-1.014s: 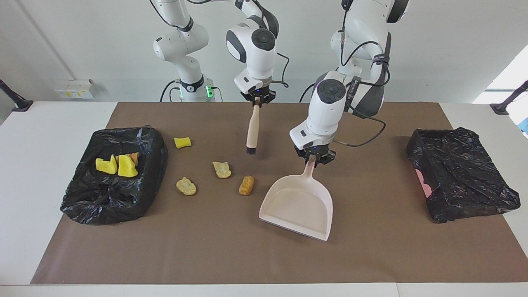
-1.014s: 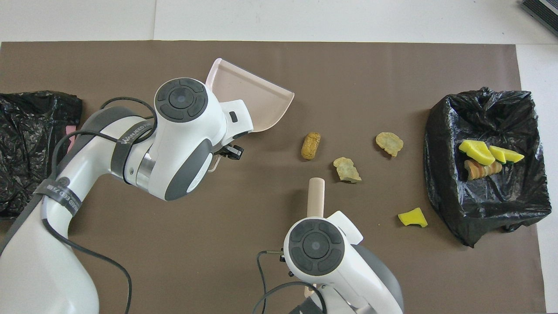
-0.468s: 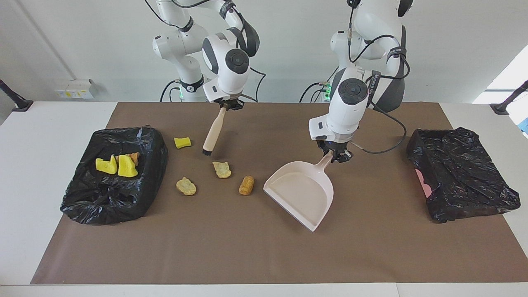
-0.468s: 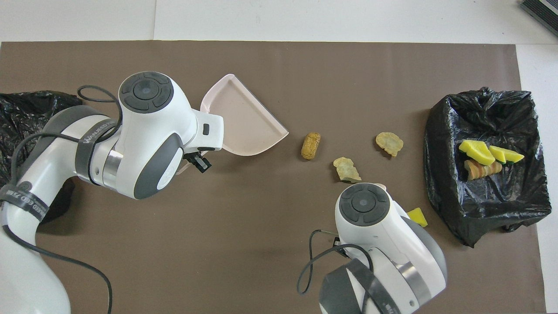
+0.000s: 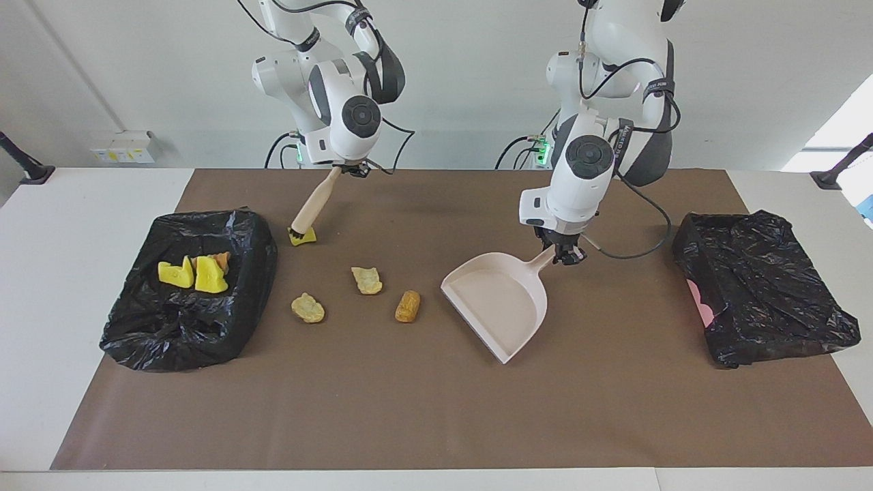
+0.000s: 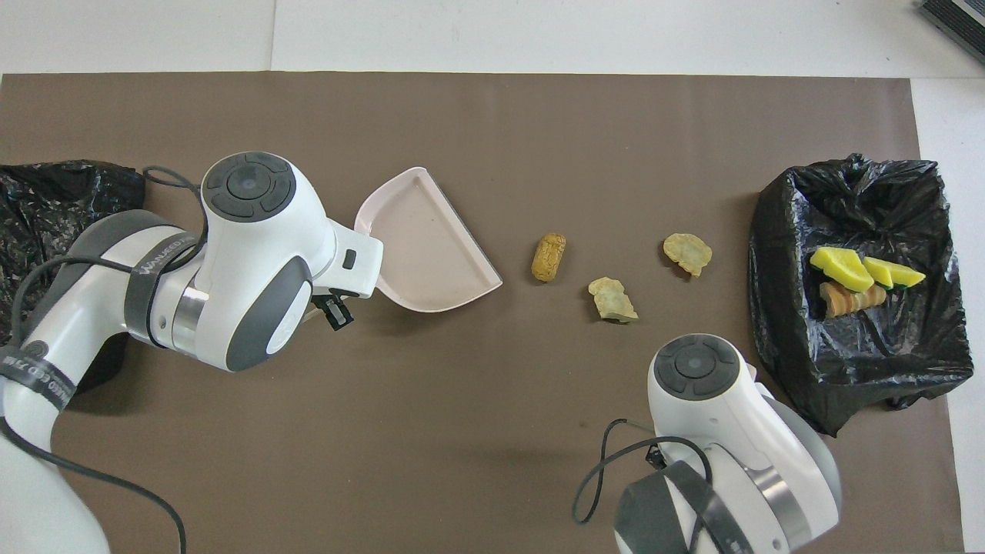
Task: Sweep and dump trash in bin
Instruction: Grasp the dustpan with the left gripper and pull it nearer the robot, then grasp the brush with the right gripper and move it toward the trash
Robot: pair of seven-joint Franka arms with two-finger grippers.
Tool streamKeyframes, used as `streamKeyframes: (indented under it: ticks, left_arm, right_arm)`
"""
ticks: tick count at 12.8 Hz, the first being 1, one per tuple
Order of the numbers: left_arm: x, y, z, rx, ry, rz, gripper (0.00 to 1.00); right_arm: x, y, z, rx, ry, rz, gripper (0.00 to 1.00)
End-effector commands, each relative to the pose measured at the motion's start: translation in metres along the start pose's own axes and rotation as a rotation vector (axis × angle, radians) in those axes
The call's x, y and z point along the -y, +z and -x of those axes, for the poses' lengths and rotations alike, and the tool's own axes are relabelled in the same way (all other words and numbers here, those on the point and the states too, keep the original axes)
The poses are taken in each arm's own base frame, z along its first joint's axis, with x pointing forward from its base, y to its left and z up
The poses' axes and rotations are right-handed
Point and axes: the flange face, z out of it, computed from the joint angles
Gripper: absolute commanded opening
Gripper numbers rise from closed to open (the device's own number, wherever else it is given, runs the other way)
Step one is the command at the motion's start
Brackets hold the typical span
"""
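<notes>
My right gripper (image 5: 350, 170) is shut on the handle of the beige brush (image 5: 314, 202). The brush slants down, and its black bristles touch a yellow sponge chunk (image 5: 304, 237) beside the bin. My left gripper (image 5: 562, 254) is shut on the handle of the beige dustpan (image 5: 501, 303), whose mouth faces the trash. Two tan pieces (image 5: 307, 308) (image 5: 367, 280) and an orange-brown piece (image 5: 408, 305) lie between bin and dustpan. The black-bagged bin (image 5: 204, 334) holds yellow chunks (image 5: 209, 276) and an orange piece. In the overhead view the right arm hides the yellow chunk; the dustpan (image 6: 423, 246) and the orange-brown piece (image 6: 548, 256) show.
A second crumpled black bag (image 5: 764, 286) lies at the left arm's end of the table, with something pink under it. A brown mat (image 5: 409, 409) covers the table.
My right gripper swung the brush from mid-table toward the bin until the bristles reached the yellow chunk. My left gripper drew back and turned the dustpan's mouth toward the trash.
</notes>
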Motion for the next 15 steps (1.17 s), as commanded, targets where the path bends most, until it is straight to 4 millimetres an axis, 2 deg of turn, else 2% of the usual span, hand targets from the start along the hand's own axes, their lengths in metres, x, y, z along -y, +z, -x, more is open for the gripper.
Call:
streamKeyframes:
  ticks: [1, 2, 4, 5, 7, 9, 12, 15]
  left_arm:
    - [-0.011, 0.001, 0.017, -0.006, 0.128, -0.026, 0.00]
    - [-0.013, 0.004, 0.019, 0.000, 0.162, -0.023, 0.00]
    - [-0.016, 0.007, 0.023, 0.002, 0.191, -0.025, 0.00]
    - [-0.019, 0.008, 0.025, 0.000, 0.205, -0.029, 0.00]
    - [-0.030, 0.026, 0.025, 0.017, 0.225, -0.017, 0.00]
    - [-0.030, 0.025, 0.024, 0.001, 0.224, -0.031, 0.00]
    - [-0.031, 0.025, 0.024, 0.000, 0.217, -0.032, 0.00]
    - [-0.032, 0.026, 0.024, 0.001, 0.204, -0.031, 0.00]
  right_arm:
    - [-0.034, 0.051, 0.021, -0.072, 0.052, -0.034, 0.00]
    - [-0.044, 0.069, 0.029, -0.095, 0.047, -0.055, 0.00]
    - [-0.047, 0.082, 0.025, -0.111, 0.032, -0.086, 0.00]
    - [-0.041, 0.086, 0.020, -0.130, 0.025, -0.115, 0.00]
    - [-0.021, 0.087, 0.013, -0.146, -0.010, -0.162, 0.00]
    - [0.000, 0.066, 0.007, -0.172, -0.061, -0.218, 0.00]
    - [0.039, 0.016, 0.004, -0.189, -0.118, -0.259, 0.00]
    - [0.074, -0.027, 0.014, -0.175, -0.153, -0.322, 0.00]
